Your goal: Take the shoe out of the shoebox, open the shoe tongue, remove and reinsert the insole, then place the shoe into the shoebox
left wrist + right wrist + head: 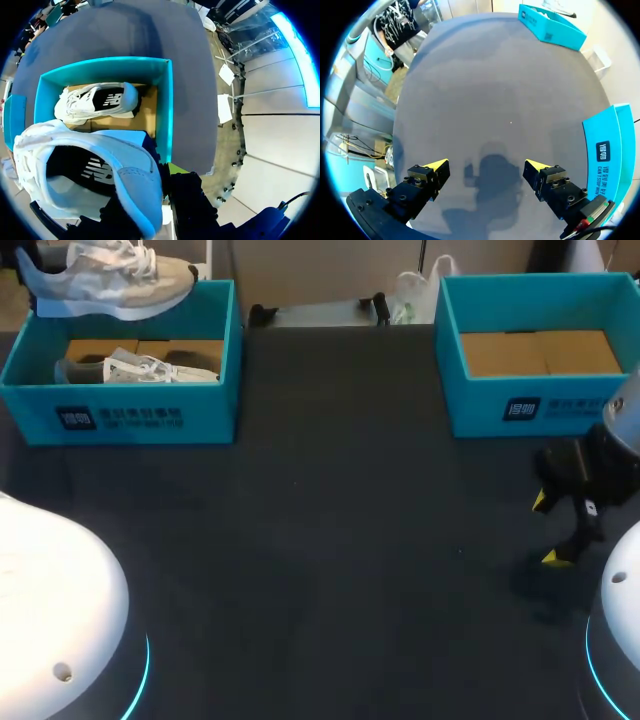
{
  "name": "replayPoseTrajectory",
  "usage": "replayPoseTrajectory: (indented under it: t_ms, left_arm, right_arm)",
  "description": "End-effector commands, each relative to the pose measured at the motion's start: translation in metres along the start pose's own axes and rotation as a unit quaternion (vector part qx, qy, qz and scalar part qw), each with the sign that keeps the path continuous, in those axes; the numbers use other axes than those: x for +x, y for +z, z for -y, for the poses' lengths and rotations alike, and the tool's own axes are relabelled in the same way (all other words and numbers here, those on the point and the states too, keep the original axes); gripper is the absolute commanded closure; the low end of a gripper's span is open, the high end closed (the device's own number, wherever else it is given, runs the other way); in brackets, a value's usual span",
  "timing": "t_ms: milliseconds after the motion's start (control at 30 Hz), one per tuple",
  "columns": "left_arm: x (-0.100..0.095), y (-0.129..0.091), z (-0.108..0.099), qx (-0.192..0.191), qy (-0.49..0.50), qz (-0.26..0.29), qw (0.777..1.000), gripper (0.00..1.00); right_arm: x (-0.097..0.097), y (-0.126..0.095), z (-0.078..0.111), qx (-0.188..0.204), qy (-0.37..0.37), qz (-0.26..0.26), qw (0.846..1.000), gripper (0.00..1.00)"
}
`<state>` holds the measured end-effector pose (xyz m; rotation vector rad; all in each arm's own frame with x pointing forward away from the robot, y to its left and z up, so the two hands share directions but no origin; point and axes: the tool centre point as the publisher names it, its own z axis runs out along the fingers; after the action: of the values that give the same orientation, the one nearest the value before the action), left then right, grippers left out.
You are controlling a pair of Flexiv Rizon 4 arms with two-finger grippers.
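Clamped the shoe (110, 280) in the left gripper (165, 180) just above the shoebox (130, 390), likely to clear its walls and the second shoe (140, 368) inside; held the right gripper (486, 167) open, well apart from that shoebox, presumably not needed while the left one handles the shoe.

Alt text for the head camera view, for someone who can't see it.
A white lace-up sneaker hangs above the rear wall of an open teal cardboard shoebox at far left, with a second white sneaker lying inside. A matching teal shoebox sits empty at far right, and the right arm's open yellow-tipped pincer hovers over the dark grey table.
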<state>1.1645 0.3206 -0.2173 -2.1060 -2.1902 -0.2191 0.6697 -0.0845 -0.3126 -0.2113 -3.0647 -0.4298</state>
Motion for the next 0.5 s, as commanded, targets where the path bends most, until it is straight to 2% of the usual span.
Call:
replayPoseTrajectory:
  t_ms: [33, 400, 500]
  left_arm:
    - [-0.009, 0.01, -0.006, -0.005, -0.006, -0.007, 1.0, 1.0]
    - [-0.014, 0.042, -0.024, -0.001, -0.048, -0.011, 0.999, 1.0]
    - [-0.017, 0.046, -0.02, 0.004, -0.044, -0.003, 0.999, 1.0]
  right_arm:
    - [0.001, 0.001, 0.0, 0.002, 0.001, 0.001, 1.0, 0.0]
    - [0.001, 0.001, 0.0, 0.002, 0.001, 0.001, 1.0, 0.0]
    - [0.001, 0.001, 0.0, 0.002, 0.001, 0.001, 1.0, 0.0]
